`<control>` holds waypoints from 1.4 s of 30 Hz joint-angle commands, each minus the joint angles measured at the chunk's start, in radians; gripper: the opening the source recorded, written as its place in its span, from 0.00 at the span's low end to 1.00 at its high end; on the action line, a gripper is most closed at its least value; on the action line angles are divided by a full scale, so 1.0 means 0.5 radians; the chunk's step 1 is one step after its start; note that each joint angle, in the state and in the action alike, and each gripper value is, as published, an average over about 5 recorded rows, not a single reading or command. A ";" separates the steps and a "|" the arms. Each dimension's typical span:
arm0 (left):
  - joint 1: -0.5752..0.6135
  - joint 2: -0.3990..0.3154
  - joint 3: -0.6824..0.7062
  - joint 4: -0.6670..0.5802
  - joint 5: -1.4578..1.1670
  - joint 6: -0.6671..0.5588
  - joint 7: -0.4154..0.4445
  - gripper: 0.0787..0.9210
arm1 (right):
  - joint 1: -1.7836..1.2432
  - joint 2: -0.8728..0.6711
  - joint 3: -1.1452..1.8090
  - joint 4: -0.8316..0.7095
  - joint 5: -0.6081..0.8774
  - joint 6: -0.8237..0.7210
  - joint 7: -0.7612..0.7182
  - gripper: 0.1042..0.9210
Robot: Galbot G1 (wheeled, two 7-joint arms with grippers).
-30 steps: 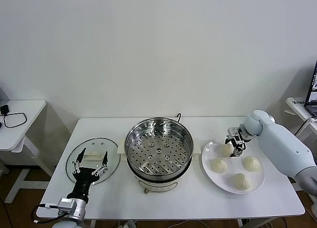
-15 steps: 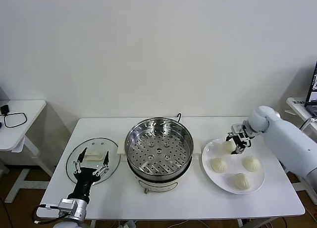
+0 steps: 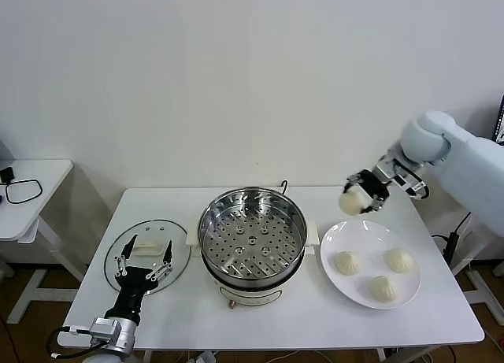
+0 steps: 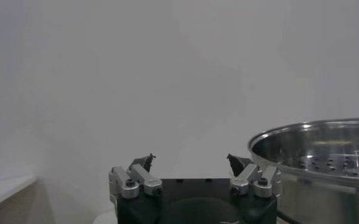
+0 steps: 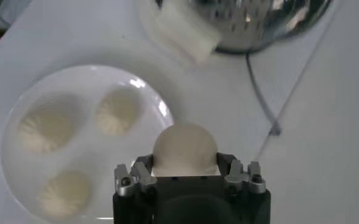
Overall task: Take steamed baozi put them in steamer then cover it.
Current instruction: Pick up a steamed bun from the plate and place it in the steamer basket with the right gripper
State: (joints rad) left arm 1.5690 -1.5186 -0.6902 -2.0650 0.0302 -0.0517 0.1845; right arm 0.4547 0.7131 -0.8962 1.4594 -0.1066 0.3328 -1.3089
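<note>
R gripper (image 3: 364, 194) is clamped on one bao (image 3: 351, 200), held in the air above the plate's (image 3: 356, 296) far edge, just right of the steamer (image 3: 252, 235). 3 other baos (image 3: 383, 288) sit on the plate. L gripper (image 3: 144, 262) hangs w/ fingers spread wide, empty, over the lid (image 3: 118, 249) left of the steamer.

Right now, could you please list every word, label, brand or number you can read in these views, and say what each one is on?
None: no readable text appears in any view.
The steamer, the plate, the glass lid and the baozi held in the right gripper carry no visible markings.
The left gripper shows none either.
</note>
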 commanded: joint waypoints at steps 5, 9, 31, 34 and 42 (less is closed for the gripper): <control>-0.007 0.014 -0.043 0.015 -0.009 0.004 0.004 0.88 | 0.622 0.508 -0.549 0.189 0.093 0.389 0.065 0.73; -0.013 0.024 -0.081 0.022 -0.021 0.007 0.011 0.88 | 0.572 0.757 -0.552 0.009 0.030 0.523 0.119 0.73; -0.012 0.076 -0.188 0.093 -0.058 0.003 0.051 0.88 | -0.080 1.166 -0.402 -0.705 -0.359 0.818 0.235 0.72; -0.011 0.077 -0.195 0.098 -0.058 0.002 0.054 0.88 | -0.119 1.181 -0.368 -0.755 -0.389 0.822 0.234 0.72; -0.012 0.075 -0.200 0.114 -0.058 -0.005 0.059 0.88 | -0.179 1.211 -0.310 -0.845 -0.438 0.814 0.232 0.73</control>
State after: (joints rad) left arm 1.5630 -1.4820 -0.7856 -2.0095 0.0018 -0.0534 0.2134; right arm 0.4036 1.2938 -1.0645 1.0896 -0.2940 0.7212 -1.1984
